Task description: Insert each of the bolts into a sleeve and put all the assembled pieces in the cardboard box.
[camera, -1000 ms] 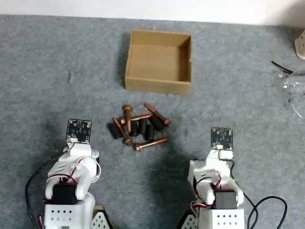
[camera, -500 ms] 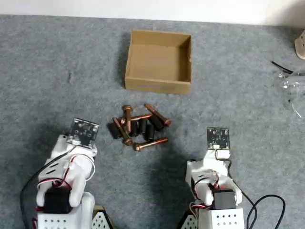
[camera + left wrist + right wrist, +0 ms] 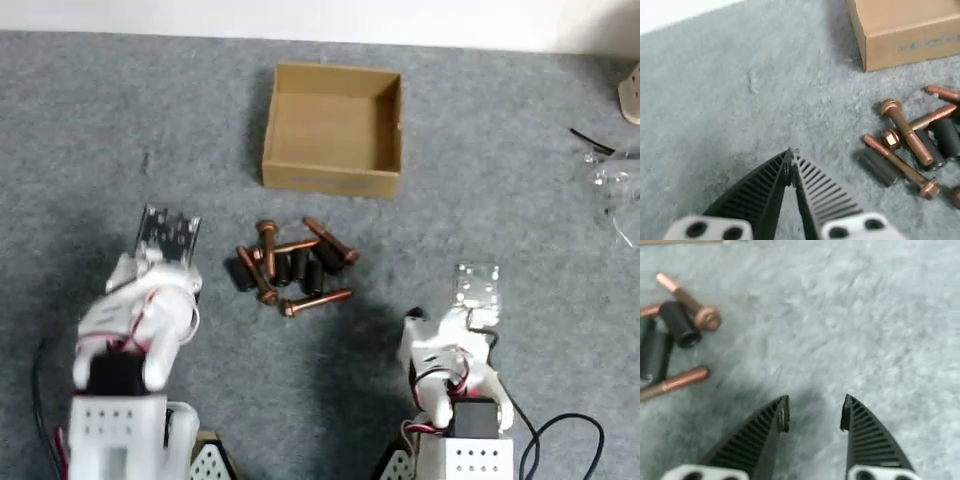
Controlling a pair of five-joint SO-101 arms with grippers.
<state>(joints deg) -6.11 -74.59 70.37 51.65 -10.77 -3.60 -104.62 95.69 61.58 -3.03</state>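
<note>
Bolts (image 3: 268, 245) and sleeves (image 3: 298, 268) lie between left hand (image 3: 791, 156) and right hand (image 3: 814, 412).

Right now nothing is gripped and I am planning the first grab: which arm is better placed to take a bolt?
Probably right: the right gripper is open, with a bolt lying free nearby. The left gripper is shut, beside crossed bolts and sleeves.
</note>
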